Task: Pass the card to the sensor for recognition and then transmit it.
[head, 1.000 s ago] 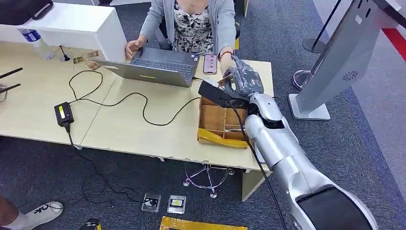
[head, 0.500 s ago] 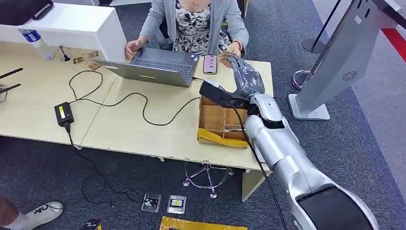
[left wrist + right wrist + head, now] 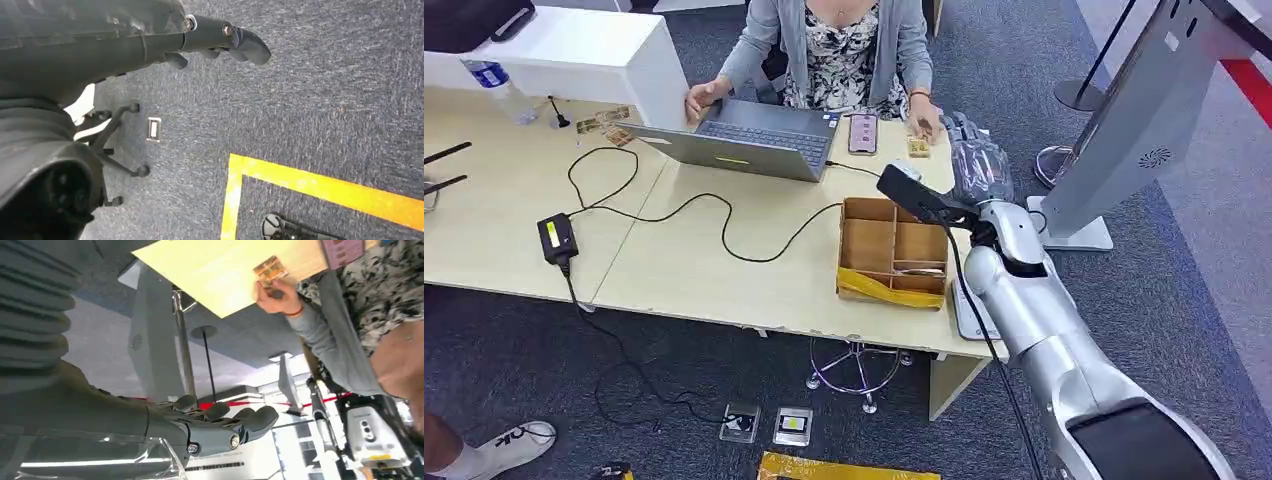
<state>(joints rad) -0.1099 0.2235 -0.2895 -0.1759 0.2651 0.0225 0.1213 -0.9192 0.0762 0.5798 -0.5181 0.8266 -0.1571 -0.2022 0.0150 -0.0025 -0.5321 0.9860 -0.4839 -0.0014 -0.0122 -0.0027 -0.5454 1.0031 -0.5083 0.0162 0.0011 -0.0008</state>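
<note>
Head view: the robot's silver right arm reaches over the far right corner of the pale desk [image 3: 724, 270], its right hand [image 3: 980, 165] wrapped in clear plastic and poised at about two o'clock from the wooden compartment tray [image 3: 892, 252]. The hand holds nothing; in the right wrist view its dark fingers [image 3: 235, 425] lie loosely extended and slightly apart. The card [image 3: 917, 147], a small gold-brown rectangle, lies flat on the desk at the tray's twelve o'clock, just beside the person's hand [image 3: 927, 125], whose fingertips rest at its edge; the right wrist view shows the same card [image 3: 270, 270] under that hand [image 3: 274, 290]. The person, in a grey cardigan, sits behind the desk with the other hand on an open grey laptop [image 3: 744, 140]. A pink phone [image 3: 863, 133] lies between laptop and card. A black cable [image 3: 714, 215] loops across the desktop to a black power brick [image 3: 557, 238] at nine o'clock. A grey kiosk stand [image 3: 1124, 140] rises on the carpet at three o'clock of the robot hand. In the left wrist view, the left hand [image 3: 220, 42] hangs over blue-grey carpet marked with a yellow floor line [image 3: 320, 187], its fingers gently curled and gripping nothing.
</note>
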